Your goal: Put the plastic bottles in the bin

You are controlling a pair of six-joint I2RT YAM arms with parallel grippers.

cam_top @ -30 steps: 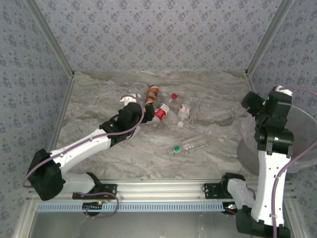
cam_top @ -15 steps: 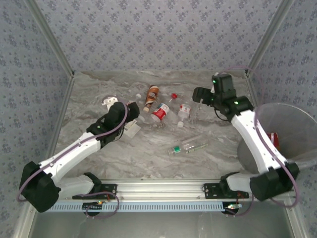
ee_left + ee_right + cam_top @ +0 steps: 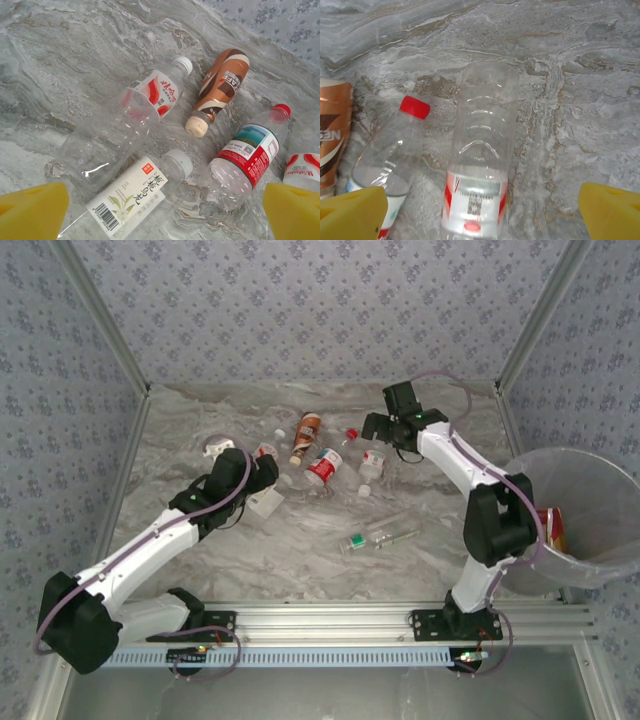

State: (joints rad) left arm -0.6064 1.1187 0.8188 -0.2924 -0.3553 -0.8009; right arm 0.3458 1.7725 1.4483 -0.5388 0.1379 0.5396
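I read both sets of fingers spread and empty. Left gripper (image 3: 262,476) hovers over the plastic bottles (image 3: 322,466) lying on the table (image 3: 180,440); right gripper (image 3: 375,430) is above a clear bottle (image 3: 480,150). Bin (image 3: 590,502) stands far right, apparently holding one bottle

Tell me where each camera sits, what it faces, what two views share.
Top external: high behind the bases, looking down on table, left arm, right arm, bin.
Left wrist: on that arm, facing down at bottles; tips of left gripper show.
Right wrist: likewise over clear bottles; tips of right gripper show.
Wrist views share the brown-labelled bottle.
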